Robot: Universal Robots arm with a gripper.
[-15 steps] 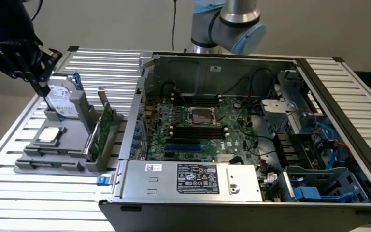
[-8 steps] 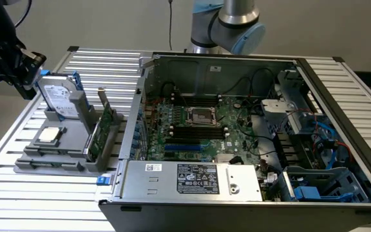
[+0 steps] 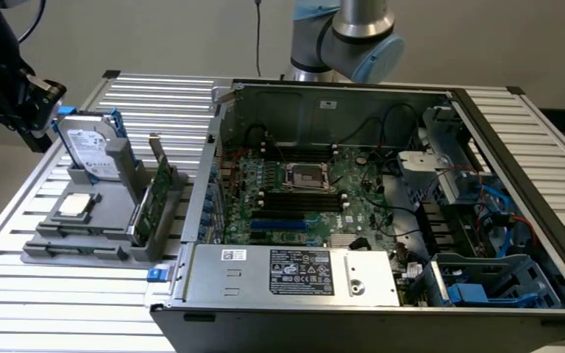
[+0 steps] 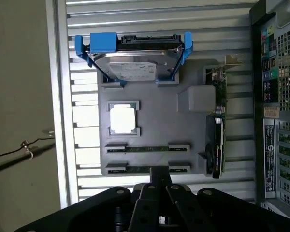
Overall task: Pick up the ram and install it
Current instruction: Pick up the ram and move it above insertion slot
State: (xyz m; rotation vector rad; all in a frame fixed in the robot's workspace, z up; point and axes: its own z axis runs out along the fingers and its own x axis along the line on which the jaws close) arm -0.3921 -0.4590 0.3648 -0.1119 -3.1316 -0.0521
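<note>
Caught at the upper left of the exterior view, above the ribbed aluminium table (image 3: 155, 95): a black two-fingered claw (image 4: 160, 177), clenched on nothing, looking down on a grey moulded parts tray (image 4: 154, 116). Sought here: the slim dark green ram stick (image 4: 135, 169), standing on edge in grey clips along the tray's front rim (lower left of the exterior view), with a twin stick (image 4: 147, 149) just beside it. Sharing the tray: a silver hard drive in blue rails (image 4: 135, 65), a square silver processor (image 4: 123, 119) and a taller green expansion card (image 4: 217, 140), upright on the side nearest the open black-and-grey computer case (image 3: 361, 99). Waiting inside that case, near the middle of the frame: the motherboard's long black memory slots (image 3: 302, 198), unfilled as far as can be told. Step in hand, by the look of it: reaching for the ram, nothing grasped yet. Best done, in all likelihood, by opening wide before descent, squaring the grip across the stick's thin faces at mid-length between the clips, and keeping clear of the twin and the card.
</note>
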